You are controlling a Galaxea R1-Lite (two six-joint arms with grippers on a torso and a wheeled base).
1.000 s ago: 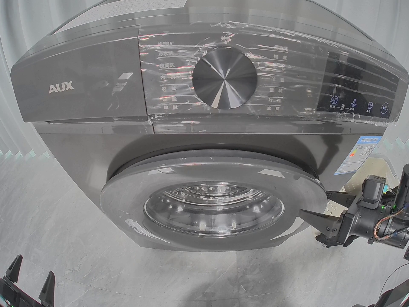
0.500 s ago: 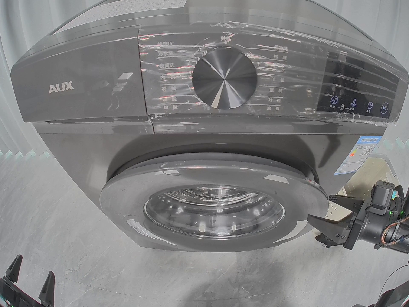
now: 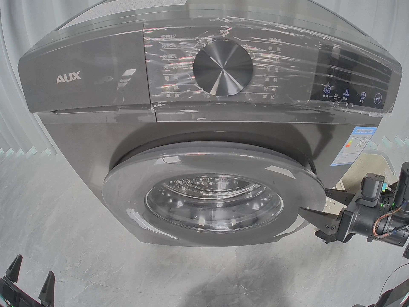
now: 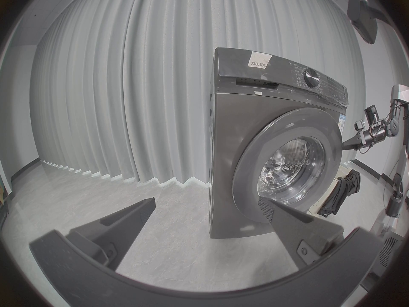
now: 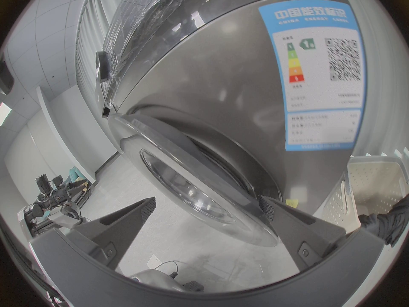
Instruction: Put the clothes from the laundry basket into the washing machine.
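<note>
The grey washing machine (image 3: pixel 213 120) faces me, its round door (image 3: pixel 213 192) standing slightly ajar, with a gap showing behind the door rim (image 5: pixel 221 188). My right gripper (image 3: pixel 314 201) is open at the door's right edge, one finger in front of the rim and one behind it; the right gripper (image 5: pixel 204 205) straddles that rim without gripping it. The white laundry basket (image 5: pixel 375 180) stands right of the machine with dark clothes (image 5: pixel 390 224) hanging over its edge. Low on the left, my left gripper (image 3: pixel 30 278) is open and holds nothing.
Pale curtains (image 4: pixel 128 86) hang behind and left of the machine. The light tiled floor (image 3: pixel 64 218) in front is bare. From the left wrist view the dark clothes (image 4: pixel 343 190) drape beside the machine's far side.
The head view has shifted slightly. My right gripper drew a little away from the door rim half a second ago and is back at it. The left gripper has not moved.
</note>
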